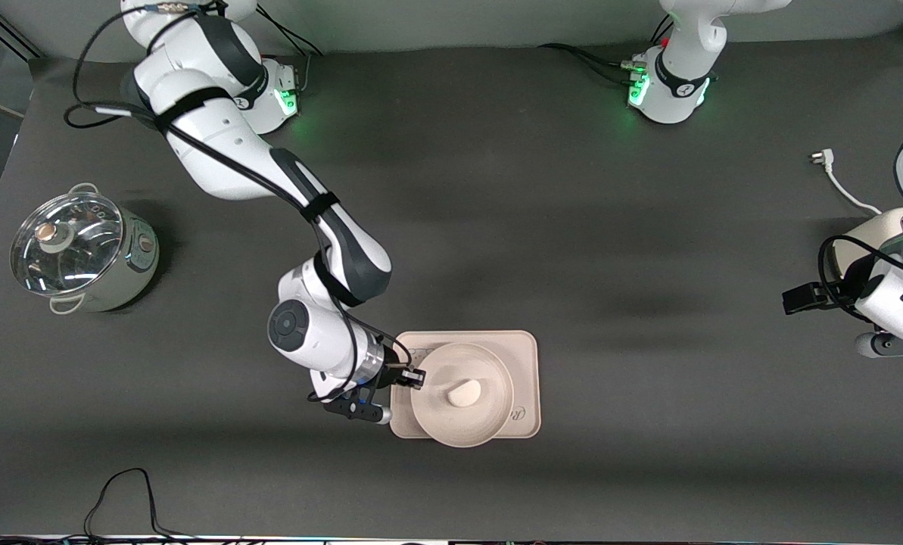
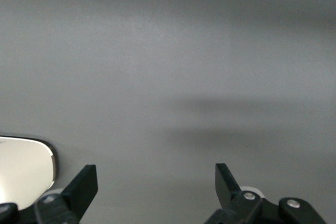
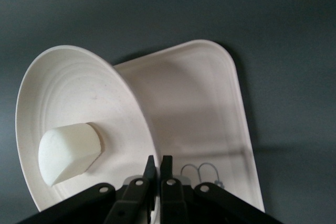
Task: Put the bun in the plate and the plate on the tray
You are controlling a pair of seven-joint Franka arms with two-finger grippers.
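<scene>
The round cream plate (image 1: 451,433) lies over the cream-pink tray (image 1: 523,354), its rim reaching past the tray's edge nearest the front camera. The small off-white bun (image 1: 464,392) rests in the plate's middle, flat side showing. My right gripper (image 1: 417,376) is at the plate's rim on the side toward the right arm's end, shut on that rim. The right wrist view shows the plate (image 3: 68,82), the bun (image 3: 68,150), the tray (image 3: 210,93) and the pinched gripper (image 3: 158,163). My left gripper (image 2: 156,182) waits open and empty at the left arm's end of the table.
A cream pot with a glass lid (image 1: 80,250) stands at the right arm's end. A cream appliance (image 1: 871,231) with a white cord and plug (image 1: 822,157) sits by the left arm's hand. A black cable (image 1: 118,492) loops near the table's front edge.
</scene>
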